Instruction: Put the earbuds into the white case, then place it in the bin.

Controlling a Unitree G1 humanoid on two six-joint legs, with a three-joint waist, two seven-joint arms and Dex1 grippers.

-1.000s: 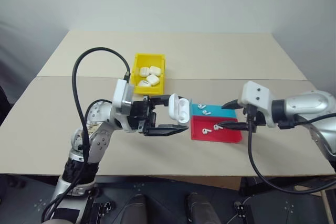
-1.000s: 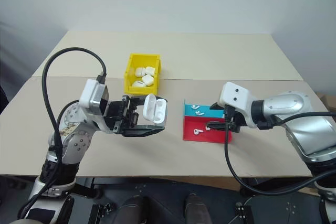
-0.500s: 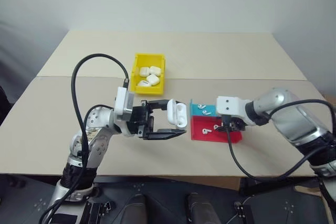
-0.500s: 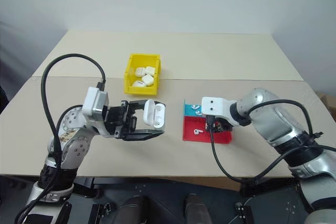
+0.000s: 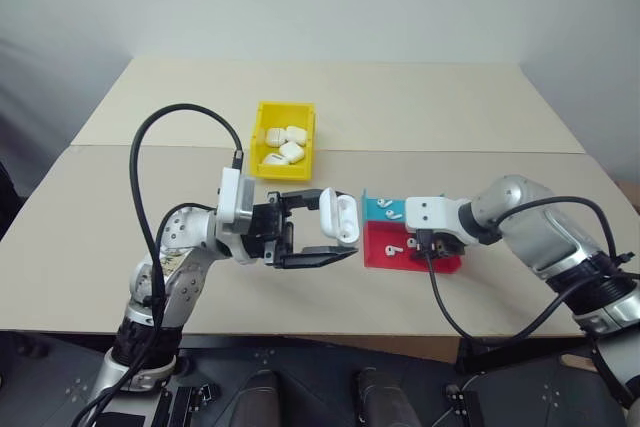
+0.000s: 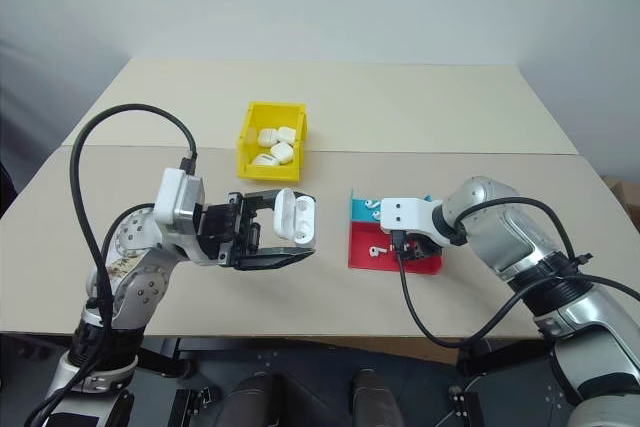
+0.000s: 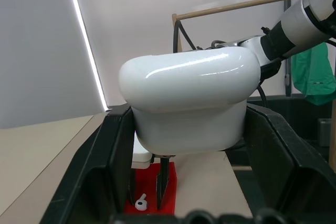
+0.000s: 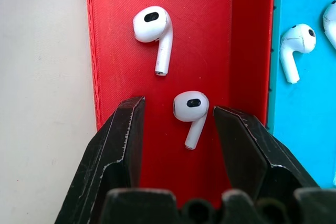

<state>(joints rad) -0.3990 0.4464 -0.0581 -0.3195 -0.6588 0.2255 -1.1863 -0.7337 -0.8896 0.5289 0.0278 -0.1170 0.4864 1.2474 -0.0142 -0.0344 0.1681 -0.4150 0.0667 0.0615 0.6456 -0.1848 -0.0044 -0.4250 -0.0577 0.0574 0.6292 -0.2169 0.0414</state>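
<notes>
A beige table [image 5: 420, 107] (two boards meeting along a seam) bears a flat red-and-blue tray [image 5: 440, 264], while several white cases [image 5: 281, 143] cluster farther back.

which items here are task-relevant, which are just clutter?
In play:
- white case, lid open, in left gripper
- earbuds: one between the open right gripper's fingers, another beside it on the red tray half
- yellow bin

Lying about:
- cases already in bin
- earbuds on blue half
</notes>
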